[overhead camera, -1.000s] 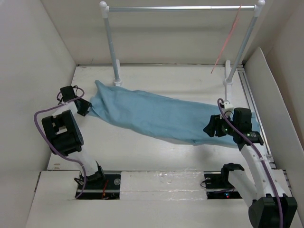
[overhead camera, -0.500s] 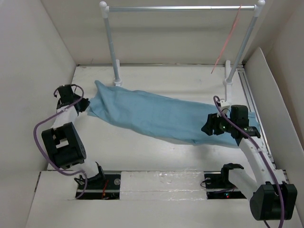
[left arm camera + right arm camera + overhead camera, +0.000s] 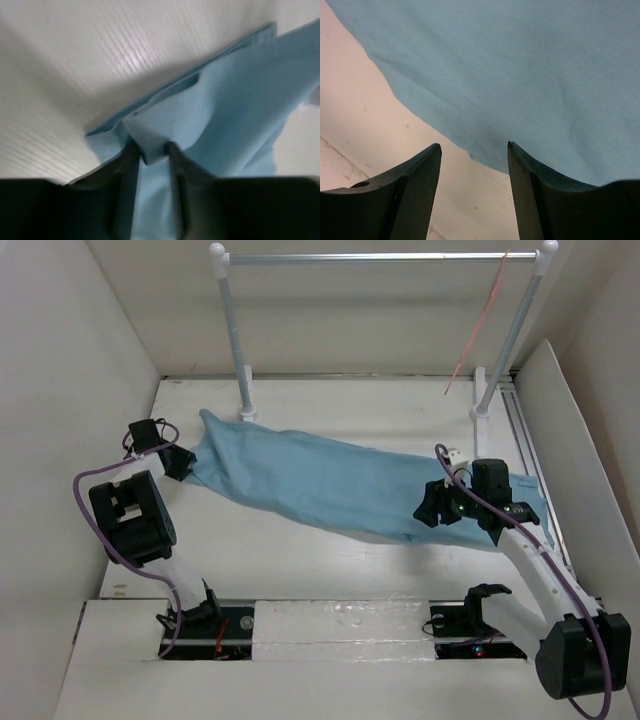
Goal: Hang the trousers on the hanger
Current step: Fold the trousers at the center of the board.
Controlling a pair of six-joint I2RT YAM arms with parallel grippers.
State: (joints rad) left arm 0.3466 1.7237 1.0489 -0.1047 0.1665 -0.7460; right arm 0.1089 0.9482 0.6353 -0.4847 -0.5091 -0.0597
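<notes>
Robotics lab: white panel walls (image 3: 70,360), metal rail (image 3: 380,257)

Trousers (image 3: 330,480) were plain light blue. Hanger (image 3: 478,330), far right, was pink-red. Rail (image 3: 380,257) was silver; its knobs (image 3: 217,251) white. Table (image 3: 300,555) was white. Left gripper (image 3: 150,150) and right gripper (image 3: 474,147) were black.

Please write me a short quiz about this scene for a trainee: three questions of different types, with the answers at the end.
1. True or false: the left hand is shut on a fold of the trousers.
2. Where is the hanger? A) lying across the trousers; B) hanging on the rail, near its right end; C) held by the left hand.
3. Fill in the word: the right hand is ____, with its fingers above the near edge of the trousers.
Key: 1 false; 2 B; 3 open.
</notes>
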